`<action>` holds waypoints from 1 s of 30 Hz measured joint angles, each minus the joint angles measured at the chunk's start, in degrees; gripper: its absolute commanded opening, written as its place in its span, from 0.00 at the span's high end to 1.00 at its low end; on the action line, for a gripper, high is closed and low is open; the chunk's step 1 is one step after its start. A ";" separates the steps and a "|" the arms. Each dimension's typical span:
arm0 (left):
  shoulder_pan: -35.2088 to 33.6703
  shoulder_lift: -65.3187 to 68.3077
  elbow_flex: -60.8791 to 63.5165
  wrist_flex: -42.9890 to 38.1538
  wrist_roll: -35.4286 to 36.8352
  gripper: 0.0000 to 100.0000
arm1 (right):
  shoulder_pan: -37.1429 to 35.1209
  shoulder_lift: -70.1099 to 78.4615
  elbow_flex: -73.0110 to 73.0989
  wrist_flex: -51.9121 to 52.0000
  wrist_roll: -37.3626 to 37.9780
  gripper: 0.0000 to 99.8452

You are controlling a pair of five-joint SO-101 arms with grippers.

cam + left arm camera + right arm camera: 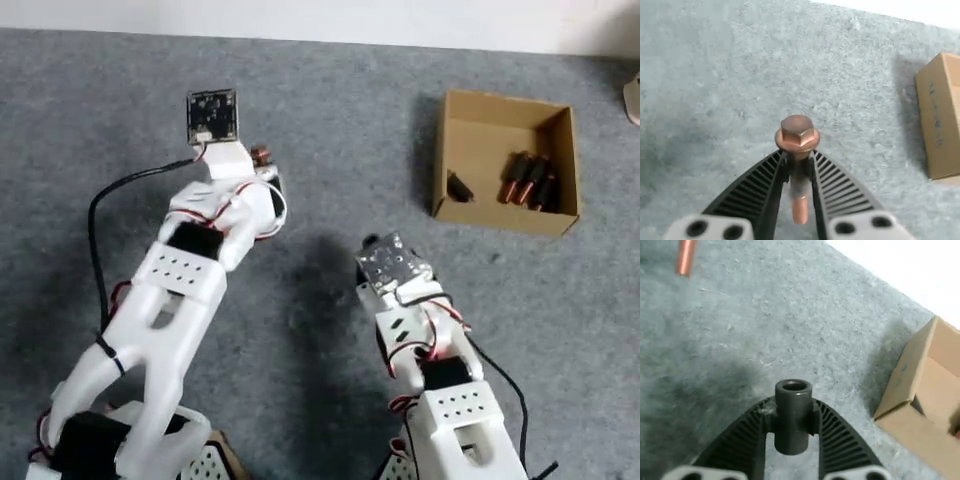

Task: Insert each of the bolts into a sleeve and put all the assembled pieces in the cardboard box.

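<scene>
My left gripper (799, 165) is shut on a copper bolt (798, 142), hex head toward the fingertips and shank pointing back toward the wrist. In the high view this bolt (262, 155) shows at the left arm's tip, held above the grey carpet. My right gripper (792, 412) is shut on a black sleeve (793, 410) with its open bore facing out; the tip of the copper bolt (685, 257) shows farther off. The right gripper (372, 245) hangs at mid-table. The cardboard box (505, 218) at the back right holds several assembled pieces (528, 180) and a black part (459, 187).
Grey carpet covers the table. The cardboard box (940, 120) stands to one side in the left wrist view and its corner (905, 375) is close to the right gripper. A cable (95, 215) loops beside the left arm.
</scene>
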 measured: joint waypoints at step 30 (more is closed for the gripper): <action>8.79 -1.05 2.46 -4.57 18.11 0.99 | -9.49 -38.86 6.15 23.21 0.35 1.00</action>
